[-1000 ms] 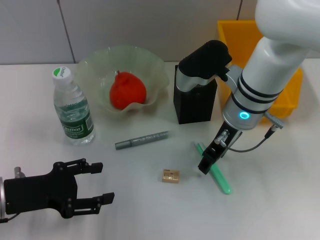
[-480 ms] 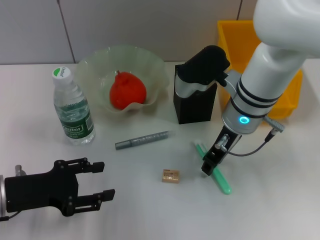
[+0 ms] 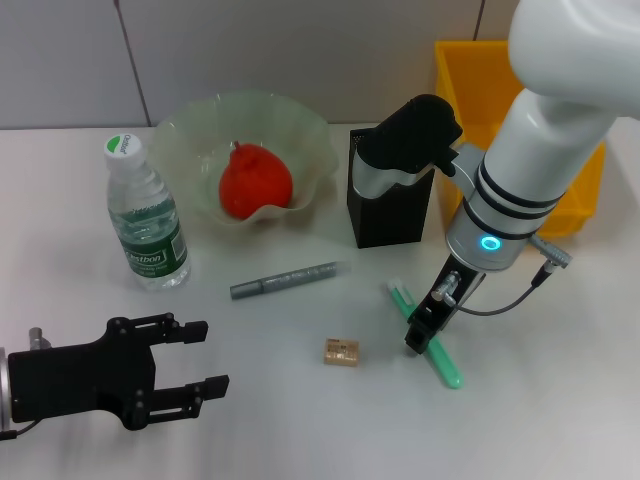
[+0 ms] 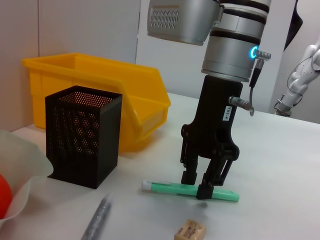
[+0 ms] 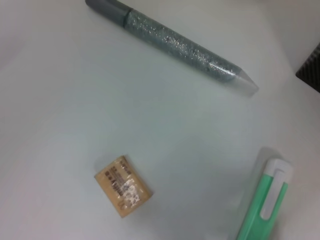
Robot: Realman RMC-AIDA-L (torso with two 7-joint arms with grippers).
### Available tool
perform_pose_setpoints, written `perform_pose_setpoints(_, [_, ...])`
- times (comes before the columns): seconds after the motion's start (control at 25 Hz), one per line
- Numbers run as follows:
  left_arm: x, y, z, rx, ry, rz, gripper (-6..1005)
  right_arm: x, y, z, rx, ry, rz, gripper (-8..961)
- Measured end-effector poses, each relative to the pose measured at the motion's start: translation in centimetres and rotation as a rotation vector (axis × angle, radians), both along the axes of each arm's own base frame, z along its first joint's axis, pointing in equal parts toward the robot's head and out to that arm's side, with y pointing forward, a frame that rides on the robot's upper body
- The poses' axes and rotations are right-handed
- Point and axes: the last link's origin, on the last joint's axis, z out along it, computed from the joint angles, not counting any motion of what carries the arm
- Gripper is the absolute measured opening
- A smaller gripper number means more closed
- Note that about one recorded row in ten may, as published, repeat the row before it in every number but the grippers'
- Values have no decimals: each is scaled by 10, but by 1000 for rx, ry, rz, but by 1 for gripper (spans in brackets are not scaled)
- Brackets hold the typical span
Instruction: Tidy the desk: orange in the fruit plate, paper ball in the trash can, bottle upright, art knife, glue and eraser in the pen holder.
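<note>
Right gripper (image 3: 424, 335) lower right of centre, fingers spread astride your green art knife (image 3: 428, 338), left gripper (image 3: 196, 360) lower left, spread, empty, eraser (image 3: 341, 352) between.

A white desk (image 3: 300, 420) with a smooth, faintly glossy top fills most of the head view and carries soft, short shadows, so the light is even and comes from above. Behind its far edge stands a pale grey wall (image 3: 300, 45) made of flat panels, split by thin dark seams that run down at a slight slant. In the left wrist view the same wall shows as grey and white vertical panels (image 4: 80, 25) behind the desk.
</note>
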Motion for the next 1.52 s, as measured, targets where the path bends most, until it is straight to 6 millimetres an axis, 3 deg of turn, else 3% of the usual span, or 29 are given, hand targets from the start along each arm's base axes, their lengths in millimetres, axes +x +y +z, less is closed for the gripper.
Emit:
perform_pose_setpoints(0.56, [0,0,1,1,1,0,712,-1,1,0,1,-3,4,382])
perform_pose_setpoints(0.76, [0,1,1,3,4,-1,712,1,0,0,1,-5,-1,291])
perform_pose_setpoints(1.28, [1,2,2,6,5,-6,712,2,-1,0,-3,-9,-9,275])
perform_pose_setpoints(1.52, [1,2,2,6,5,-5,712,2,-1,0,-3,-12,-8,199])
